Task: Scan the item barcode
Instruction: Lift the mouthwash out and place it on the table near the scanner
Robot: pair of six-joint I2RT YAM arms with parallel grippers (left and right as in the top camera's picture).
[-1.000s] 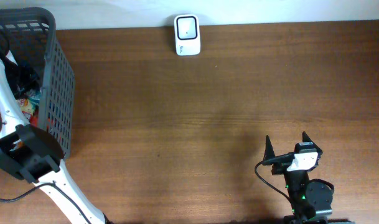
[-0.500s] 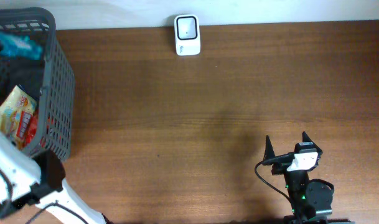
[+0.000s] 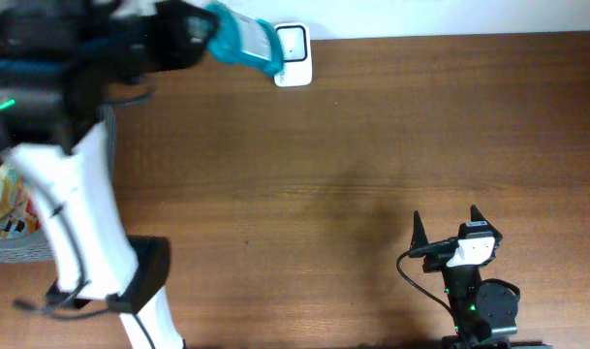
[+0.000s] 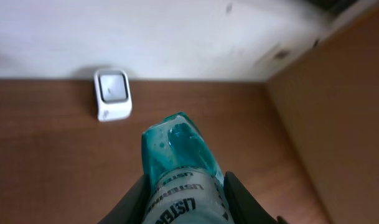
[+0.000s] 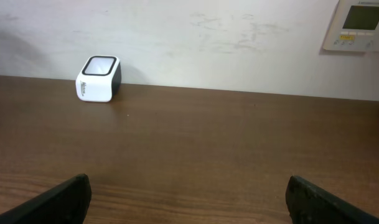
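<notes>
Left end effector (image 4: 186, 198) is clamped on the teal mouthwash bottle (image 3: 242, 45), held up at 11 o'clock just beside the scanner (image 3: 294, 56). Bottle looks rigid, slick and liquid-heavy, so grip mid-body and keep the label clear. Right end effector (image 3: 445, 223) is wide and empty, at 5 o'clock over the worktop (image 3: 324, 174).

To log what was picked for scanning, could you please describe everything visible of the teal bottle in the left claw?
The teal bottle looks like clear plastic holding blue-green liquid, with a pale label bearing dark lettering. The left claw grips it at the label, a finger on each side. It is held above the table, its free end pointing toward the white scanner at the far edge, without touching it.
</notes>
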